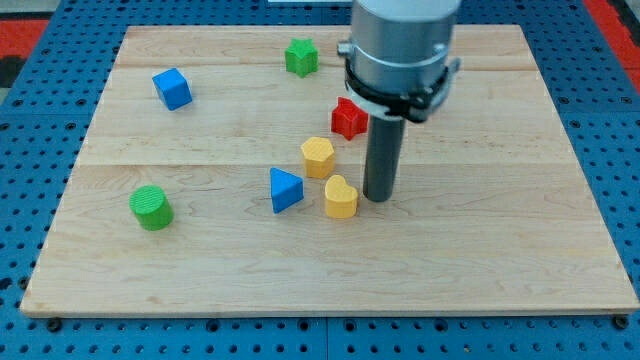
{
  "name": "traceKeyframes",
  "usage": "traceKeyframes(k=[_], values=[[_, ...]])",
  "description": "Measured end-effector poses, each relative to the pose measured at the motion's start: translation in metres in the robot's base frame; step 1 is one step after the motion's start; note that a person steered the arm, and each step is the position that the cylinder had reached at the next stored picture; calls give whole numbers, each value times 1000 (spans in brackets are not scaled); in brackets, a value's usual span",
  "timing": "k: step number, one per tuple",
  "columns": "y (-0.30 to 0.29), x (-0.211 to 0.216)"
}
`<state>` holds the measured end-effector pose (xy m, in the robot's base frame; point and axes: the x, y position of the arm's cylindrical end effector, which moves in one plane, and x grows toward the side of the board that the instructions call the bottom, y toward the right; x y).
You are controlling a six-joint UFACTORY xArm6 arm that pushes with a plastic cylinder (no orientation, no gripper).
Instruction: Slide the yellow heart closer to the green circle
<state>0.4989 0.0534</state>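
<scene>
The yellow heart (341, 197) lies near the middle of the wooden board (480, 270). The green circle (151, 207) sits far toward the view's left, at about the same height. My tip (379, 197) rests on the board just to the right of the yellow heart, very close to it or touching it. A blue triangle (285, 189) lies just left of the heart, between it and the green circle.
A yellow hexagon (318, 156) sits just above the heart. A red star (348, 118) lies above that, partly behind the arm. A green star (301, 57) is at the top centre and a blue cube (172, 88) at the upper left.
</scene>
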Motion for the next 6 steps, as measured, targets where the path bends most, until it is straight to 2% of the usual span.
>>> traceKeyframes(k=[1, 2, 3, 4, 5, 6], values=[[-88, 22], [-94, 21], [-77, -5], [-122, 7], [-143, 45], [-129, 43]])
